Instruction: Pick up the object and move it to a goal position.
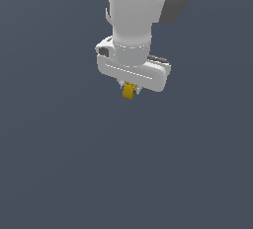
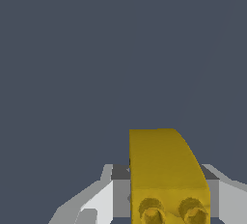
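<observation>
The object (image 1: 129, 92) is a tiny mustard-yellow block hanging under the white hand of the arm in the exterior view. My gripper (image 1: 130, 91) is shut on it, with only the short fingertips showing beside the block. In the wrist view the object (image 2: 164, 170) fills the space between the two fingers (image 2: 99, 201), and its near face carries two round darker marks. The block is off the ground, held in the air. No goal marker shows in either view.
A plain dark grey-blue floor (image 1: 59, 164) spreads under and around the arm in both views. The white arm's wrist and forearm (image 1: 131, 20) rise above the hand.
</observation>
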Controlling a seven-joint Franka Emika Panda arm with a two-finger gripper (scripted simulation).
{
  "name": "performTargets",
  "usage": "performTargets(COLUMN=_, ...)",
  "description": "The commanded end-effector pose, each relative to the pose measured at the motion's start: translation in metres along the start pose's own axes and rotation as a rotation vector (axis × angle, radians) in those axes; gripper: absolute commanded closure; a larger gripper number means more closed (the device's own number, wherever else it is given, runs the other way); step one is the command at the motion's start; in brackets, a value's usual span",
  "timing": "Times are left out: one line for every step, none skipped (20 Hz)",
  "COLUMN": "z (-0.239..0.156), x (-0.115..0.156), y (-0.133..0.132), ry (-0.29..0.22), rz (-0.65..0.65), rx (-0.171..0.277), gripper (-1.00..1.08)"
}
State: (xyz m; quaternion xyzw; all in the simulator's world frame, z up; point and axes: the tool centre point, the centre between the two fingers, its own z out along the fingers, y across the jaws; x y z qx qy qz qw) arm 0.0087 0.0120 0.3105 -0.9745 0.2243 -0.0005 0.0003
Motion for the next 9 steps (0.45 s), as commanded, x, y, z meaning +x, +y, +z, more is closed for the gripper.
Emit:
performTargets(z=-0.015, x=-0.001, y=0.003, ry=-0.001, rz=0.0, rx=-0.001, gripper=1.08)
performTargets(z=-0.02, x=-0.001, y=0.004, ry=-0.001, rz=0.0, rx=-0.001, gripper=1.08)
performTargets(z=-0.024, x=-0.002, y=0.004, ry=-0.001, rz=0.0, rx=-0.001, gripper=1.08)
performTargets(z=-0.027, x=-0.002, y=0.005, ry=-0.001, rz=0.0, rx=-0.001, gripper=1.08)
performTargets(z=-0.03, x=-0.002, y=0.006, ry=-0.001, rz=0.0, rx=-0.001, gripper=1.08)
performTargets(z=-0.032, x=-0.002, y=0.006, ry=-0.001, rz=0.0, rx=-0.001, gripper=1.08)
performTargets(z=-0.033, x=-0.002, y=0.006, ry=-0.001, rz=0.0, rx=-0.001, gripper=1.08)
performTargets(z=-0.034, x=-0.002, y=0.006, ry=-0.001, rz=0.0, rx=-0.001, gripper=1.08)
performTargets(z=-0.035, x=-0.002, y=0.006, ry=-0.001, rz=0.0, rx=-0.001, gripper=1.08)
